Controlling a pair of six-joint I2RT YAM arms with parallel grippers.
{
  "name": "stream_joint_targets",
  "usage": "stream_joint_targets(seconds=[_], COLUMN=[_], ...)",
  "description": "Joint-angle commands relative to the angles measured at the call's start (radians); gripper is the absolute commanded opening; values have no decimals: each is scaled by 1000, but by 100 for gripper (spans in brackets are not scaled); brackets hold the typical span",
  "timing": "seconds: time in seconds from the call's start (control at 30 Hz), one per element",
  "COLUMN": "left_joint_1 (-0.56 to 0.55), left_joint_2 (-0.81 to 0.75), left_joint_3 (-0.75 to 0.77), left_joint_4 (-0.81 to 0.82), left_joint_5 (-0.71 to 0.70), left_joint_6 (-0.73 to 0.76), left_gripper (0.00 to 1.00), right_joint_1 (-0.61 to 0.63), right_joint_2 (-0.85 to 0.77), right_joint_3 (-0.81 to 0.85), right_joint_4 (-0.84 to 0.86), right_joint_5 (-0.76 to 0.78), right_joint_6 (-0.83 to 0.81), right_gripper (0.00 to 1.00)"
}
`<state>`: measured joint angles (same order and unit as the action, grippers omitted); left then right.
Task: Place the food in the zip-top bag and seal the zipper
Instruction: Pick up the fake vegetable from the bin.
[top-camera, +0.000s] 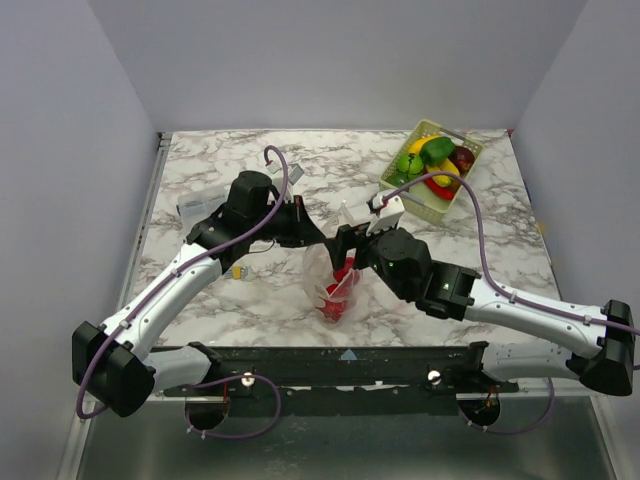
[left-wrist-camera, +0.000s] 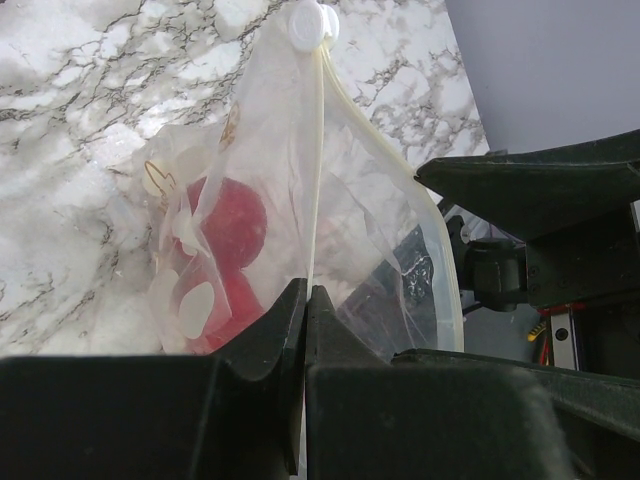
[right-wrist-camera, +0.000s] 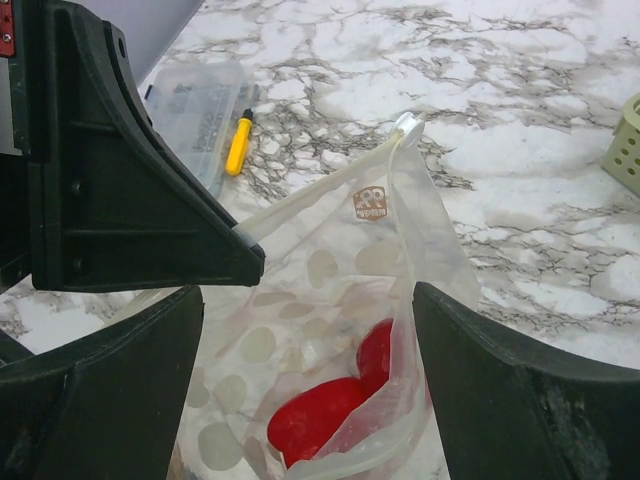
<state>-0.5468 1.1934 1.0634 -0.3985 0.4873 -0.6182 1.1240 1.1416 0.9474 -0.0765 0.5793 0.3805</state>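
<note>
1. Location: the zip-top bag (top-camera: 335, 285) stands near the middle of the marble table (top-camera: 230, 160), between the two grippers and ahead of the arm bases.
2. Left gripper (left-wrist-camera: 305, 300): clenched. Its fingers press together on the bag's mouth edge and clamp the zipper (left-wrist-camera: 318, 150) strip partway along its length.
3. Right gripper (right-wrist-camera: 308, 300): released. Its jaws stand wide apart, one finger on each side of the bag's upper part, and it grasps nothing. Whether either finger touches the film cannot be told.
4. Mouth: open. Two zipper strips part from the slider. One runs straight to the left gripper's tip, and the other bows away towards the right gripper.
5. Contents: red food (right-wrist-camera: 325, 410) lies low in the bag. It is two glossy pieces, one against the other, seen through the clear film.
6. Remainder: other food (top-camera: 437, 152), green, yellow and red, sits in the pale-green basket (top-camera: 442, 212) at the far right of the table, well apart from the bag.
7. Other items: a clear box (right-wrist-camera: 195, 100) lies on the left side of the table with a small yellow object (right-wrist-camera: 238, 145) just beside it. Both are apart from the bag, and what the yellow object is cannot be told.
</note>
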Motion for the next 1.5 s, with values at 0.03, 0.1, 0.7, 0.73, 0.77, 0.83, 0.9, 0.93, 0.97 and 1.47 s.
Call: stream_joint_targets(seconds=[0.03,0.1,0.7,0.73,0.77,0.83,0.9,0.93,0.97,1.47], left_joint_1=[6,5,24,24,24,24,25,25,25,30], left_joint_2=[-21,-21,-16,-16,-16,-17,-17,-15,-12,-18], left_joint_3=[-13,-15,-21,-22,-24,-24,-25,-24,-25,-37], left_joint_4=[0,0,-5,-4,-4,-5,-5,-5,-5,16], left_joint_5=[18,15,10,11,9,8,8,8,12,24], left_joint_6=[-3,-3,-8,-9,-8,-8,-8,-8,-9,-25], left_gripper=[0,0,0,0,0,0,0,0,0,0], right_joint_1=[0,0,-123,-166,-204,-304,-397,-444,-485,-887], right_joint_2=[-12,-6,162,173,177,181,194,208,224,610], right_joint_3=[23,39,458,478,487,486,492,498,503,656], right_joint_4=[-35,-58,-236,-254,-262,-264,-279,-288,-299,-347], right_joint_5=[63,83,203,188,163,78,23,9,-12,-209], right_joint_6=[58,71,39,52,70,100,132,146,156,457], right_gripper=[87,87,92,92,92,92,93,93,95,97])
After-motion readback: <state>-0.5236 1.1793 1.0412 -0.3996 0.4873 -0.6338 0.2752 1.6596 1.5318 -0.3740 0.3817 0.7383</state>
